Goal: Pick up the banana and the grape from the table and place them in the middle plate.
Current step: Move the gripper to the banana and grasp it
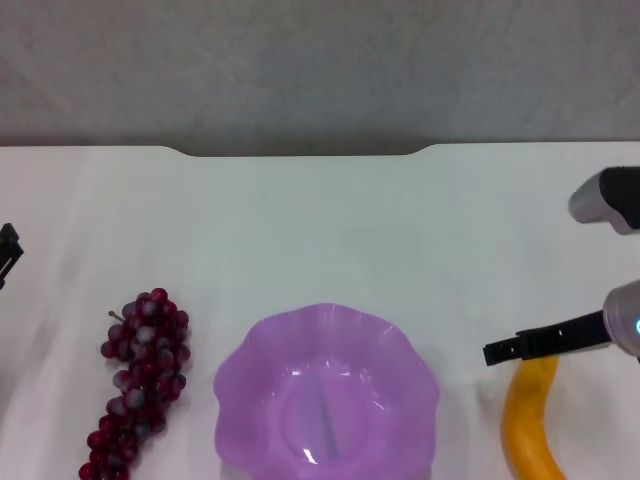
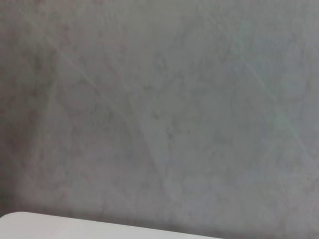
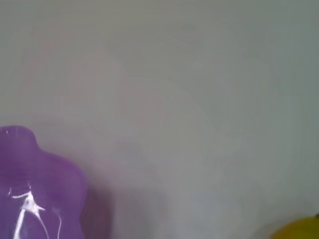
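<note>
The banana (image 1: 530, 425) lies on the white table (image 1: 320, 220) at the near right, yellow-orange, running off the bottom edge. My right gripper (image 1: 530, 345) reaches in from the right edge, and a black finger crosses just over the banana's far end. The grape (image 1: 140, 390) bunch lies at the near left. The purple scalloped middle plate (image 1: 325, 395) sits between them and holds nothing. My left gripper (image 1: 6, 252) barely shows at the left edge, away from the grape. The right wrist view shows the plate's rim (image 3: 35, 189) and a bit of banana (image 3: 299, 230).
The table's far edge has a shallow notch (image 1: 300, 152), with a grey surface beyond it. The left wrist view shows only that grey surface and a corner of the table (image 2: 50, 226). Bare white tabletop lies behind the plate.
</note>
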{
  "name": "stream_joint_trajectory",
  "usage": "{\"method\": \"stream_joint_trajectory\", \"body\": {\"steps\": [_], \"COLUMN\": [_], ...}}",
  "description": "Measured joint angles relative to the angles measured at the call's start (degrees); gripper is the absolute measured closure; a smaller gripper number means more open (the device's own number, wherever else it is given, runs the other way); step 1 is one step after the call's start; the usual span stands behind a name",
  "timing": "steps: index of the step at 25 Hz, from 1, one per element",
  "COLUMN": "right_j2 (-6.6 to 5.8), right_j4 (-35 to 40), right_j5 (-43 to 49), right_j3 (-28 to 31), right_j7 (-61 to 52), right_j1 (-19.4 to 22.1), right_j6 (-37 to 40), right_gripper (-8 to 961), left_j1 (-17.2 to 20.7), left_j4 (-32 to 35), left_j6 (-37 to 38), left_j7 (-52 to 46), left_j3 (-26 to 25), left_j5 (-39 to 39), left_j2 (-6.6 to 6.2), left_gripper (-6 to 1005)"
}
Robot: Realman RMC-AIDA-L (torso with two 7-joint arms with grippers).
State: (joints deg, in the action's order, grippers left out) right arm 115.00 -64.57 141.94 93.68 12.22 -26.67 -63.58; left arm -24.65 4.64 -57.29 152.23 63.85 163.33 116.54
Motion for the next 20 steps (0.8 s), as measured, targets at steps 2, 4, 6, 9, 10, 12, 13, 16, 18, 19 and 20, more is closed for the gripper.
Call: {"method": "stream_joint_trajectory", "body": {"steps": [2, 4, 6, 9, 10, 12, 13, 16, 18, 19, 20], "right_j2": [0.0, -0.01, -0.04, -0.12, -0.17, -0.22, -0.23, -0.26, -0.28, -0.28, -0.28], "right_j4": [0.7, 0.9, 0.9, 1.8, 2.4, 3.5, 4.1, 5.7, 6.6, 6.9, 7.2], "right_j5": [-0.6, -0.7, -0.9, -0.5, -0.3, -0.2, -0.2, -0.2, -0.2, -0.1, -0.1], "right_j3": [0.1, 0.3, 0.7, 2.2, 3.0, 4.9, 5.8, 7.6, 8.3, 8.5, 8.6], "right_j7": [0.3, 0.3, 0.4, 0.4, 0.5, 1.3, 1.8, 2.7, 3.2, 3.5, 3.7], "right_j1": [0.2, 0.3, 0.5, 0.7, 0.7, 0.7, 0.7, 0.7, 0.7, 0.6, 0.5], "right_j6": [0.4, 0.6, 0.5, 0.5, 0.5, 0.7, 0.7, 0.8, 1.0, 1.1, 1.3], "right_gripper": [62, 62, 62, 62, 62, 62, 61, 61, 61, 61, 61], "left_j1": [0.4, 0.6, 0.7, 0.6, 0.6, 0.5, 0.5, 0.4, 0.4, 0.4, 0.4], "left_j4": [0.3, 0.4, 0.4, 0.5, 0.5, 0.5, 0.5, 0.5, 0.5, 0.5, 0.5], "left_j6": [0.1, 0.2, 0.2, 0.2, 0.2, 0.2, 0.2, 0.2, 0.2, 0.2, 0.2], "left_j7": [0.2, 0.4, 0.4, 0.4, 0.4, 0.4, 0.4, 0.4, 0.4, 0.4, 0.4], "left_j3": [-0.3, -0.3, -0.3, -0.3, -0.3, -0.3, -0.3, -0.3, -0.3, -0.3, -0.3], "left_j5": [0.0, 0.1, 0.1, 0.1, 0.1, 0.1, 0.1, 0.1, 0.1, 0.1, 0.1], "left_j2": [0.0, 0.0, -0.01, -0.04, -0.05, -0.06, -0.06, -0.09, -0.09, -0.09, -0.09], "left_gripper": [126, 126, 126, 126, 126, 126, 126, 126, 126, 127, 127]}}
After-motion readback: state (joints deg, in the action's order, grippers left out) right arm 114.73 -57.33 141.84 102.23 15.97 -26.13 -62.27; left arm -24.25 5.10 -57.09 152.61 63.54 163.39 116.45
